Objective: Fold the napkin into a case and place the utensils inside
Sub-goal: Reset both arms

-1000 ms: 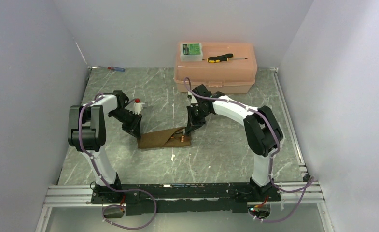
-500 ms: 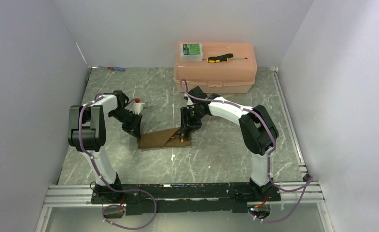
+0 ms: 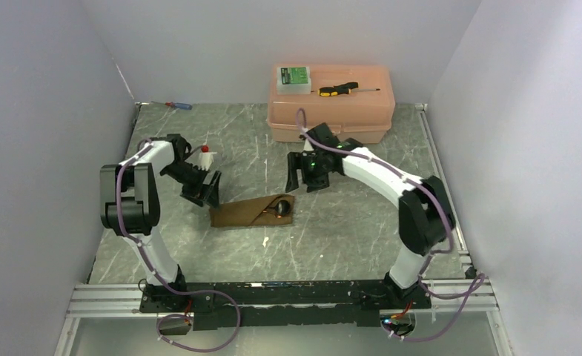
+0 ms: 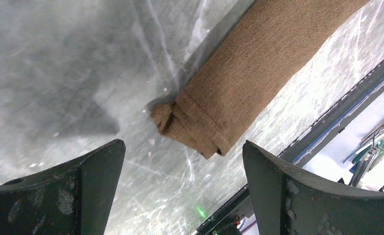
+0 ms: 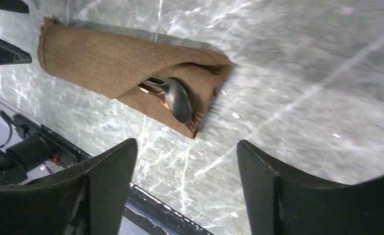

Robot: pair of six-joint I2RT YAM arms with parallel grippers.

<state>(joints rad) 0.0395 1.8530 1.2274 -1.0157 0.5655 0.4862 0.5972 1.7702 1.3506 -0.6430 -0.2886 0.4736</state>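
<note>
Top external view: the case [image 3: 252, 212] lies flat on the tabletop [image 3: 332, 237], its long axis running left to right, with the utensils [image 3: 279, 206] poking from its right end. The left gripper [image 3: 207, 194] hangs just off the case's left end. The right gripper [image 3: 302, 178] hangs just beyond its right end. Both gape wide and hold nothing.

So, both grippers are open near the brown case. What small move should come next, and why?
Probably draw both arms back toward their bases. The case lies flat on the table, the utensils sit in its pocket with only the rounded end showing, and the left gripper and right gripper are open and touch nothing. The job looks done.
</note>
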